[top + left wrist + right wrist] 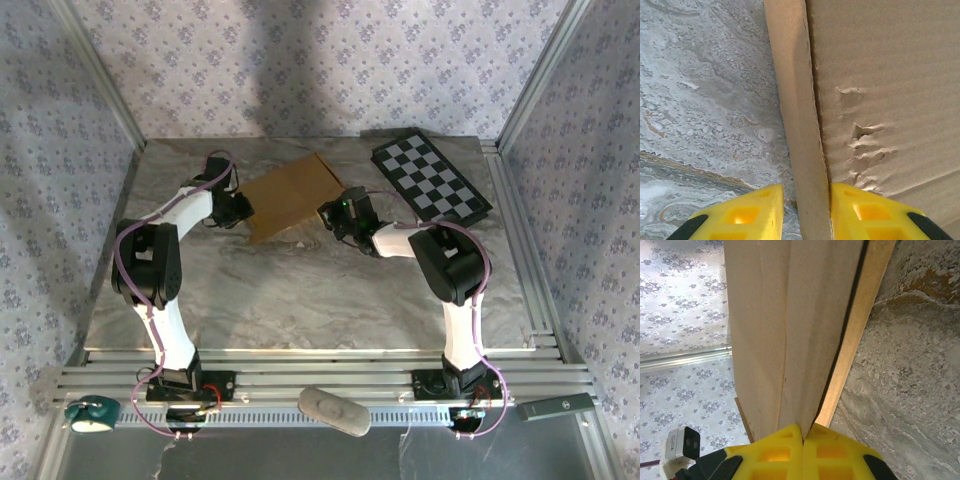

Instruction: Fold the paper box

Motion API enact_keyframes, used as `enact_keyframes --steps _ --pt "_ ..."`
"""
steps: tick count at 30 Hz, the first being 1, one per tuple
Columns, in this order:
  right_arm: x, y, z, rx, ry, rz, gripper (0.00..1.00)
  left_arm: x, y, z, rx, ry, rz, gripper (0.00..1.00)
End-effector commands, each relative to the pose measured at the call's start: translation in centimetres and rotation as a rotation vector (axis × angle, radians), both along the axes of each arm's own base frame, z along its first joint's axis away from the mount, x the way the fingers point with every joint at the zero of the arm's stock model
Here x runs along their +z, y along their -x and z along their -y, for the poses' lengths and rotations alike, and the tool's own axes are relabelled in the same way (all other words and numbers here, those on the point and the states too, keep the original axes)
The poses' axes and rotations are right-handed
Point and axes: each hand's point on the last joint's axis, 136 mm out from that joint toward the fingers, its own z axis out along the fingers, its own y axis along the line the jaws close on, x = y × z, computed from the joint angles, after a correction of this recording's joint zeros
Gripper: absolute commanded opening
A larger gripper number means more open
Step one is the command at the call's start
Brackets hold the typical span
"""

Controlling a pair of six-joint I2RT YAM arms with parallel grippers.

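The paper box (290, 195) is a tan cardboard piece lying tilted at the back middle of the marble table (300, 300). My left gripper (243, 212) is at its left edge. In the left wrist view the yellow fingers (860, 210) straddle an upright cardboard flap (795, 100); the right finger touches it and a gap remains on the left, so my left gripper (806, 195) stands open around it. My right gripper (335, 215) is at the box's right edge. In the right wrist view that gripper (804, 430) is shut, pinching a folded cardboard wall (790, 315).
A black-and-white checkerboard panel (430, 176) lies at the back right, close to the right arm. Patterned walls and metal posts enclose the table. On the near rail sit a teal object (91, 413), a grey oval object (334, 410) and a dark bar (560, 406).
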Motion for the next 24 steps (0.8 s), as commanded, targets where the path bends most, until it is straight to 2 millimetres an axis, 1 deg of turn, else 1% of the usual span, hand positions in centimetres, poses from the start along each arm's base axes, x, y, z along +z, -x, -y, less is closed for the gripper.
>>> enact_keyframes --steps 1,4,6,9,11,12,13,14,15,17,20,21,24 --pt "-0.9 -0.2 0.3 -0.010 0.017 -0.032 0.05 -2.9 2.4 -0.1 0.009 -0.020 -0.138 0.28" --pt "-0.9 -0.2 0.3 -0.009 0.016 -0.031 0.05 -3.2 3.1 -0.5 0.030 -0.057 -0.187 0.24" --pt "-0.8 -0.2 0.3 -0.009 0.016 -0.030 0.04 -3.3 3.4 -0.8 0.053 -0.071 -0.200 0.19" --pt "-0.7 -0.3 0.2 -0.012 0.012 -0.028 0.04 -3.2 3.4 -0.8 0.067 -0.067 -0.201 0.14" --pt "-0.6 -0.3 0.2 -0.012 0.011 -0.026 0.04 -3.2 3.3 -0.6 0.066 -0.068 -0.207 0.08" --pt "-0.6 -0.3 0.2 -0.013 0.012 -0.026 0.04 -3.1 3.2 -0.6 0.064 -0.071 -0.207 0.02" --pt "-0.5 -0.3 0.2 -0.013 0.014 -0.022 0.04 -3.0 3.0 -0.4 0.060 -0.071 -0.202 0.00" --pt "-0.5 -0.3 0.2 -0.011 0.018 -0.020 0.04 -3.1 3.5 -0.4 0.054 -0.077 -0.225 0.00" --pt "-0.2 -0.3 0.3 -0.008 0.022 -0.014 0.05 -2.9 3.4 -0.3 0.051 -0.073 -0.223 0.00" --pt "0.1 -0.3 0.4 0.008 0.045 -0.003 0.12 -2.2 3.4 -0.2 0.059 -0.062 -0.219 0.00" --pt "1.4 -0.3 1.3 0.031 0.102 0.034 0.32 -0.3 2.9 0.8 0.067 0.017 -0.206 0.00" --pt "2.3 -0.3 1.7 0.041 0.130 0.060 0.38 0.5 2.7 1.3 0.070 0.057 -0.207 0.00" --pt "5.5 -0.3 3.4 0.064 0.216 0.121 0.52 2.7 2.6 2.5 0.053 0.153 -0.221 0.00"
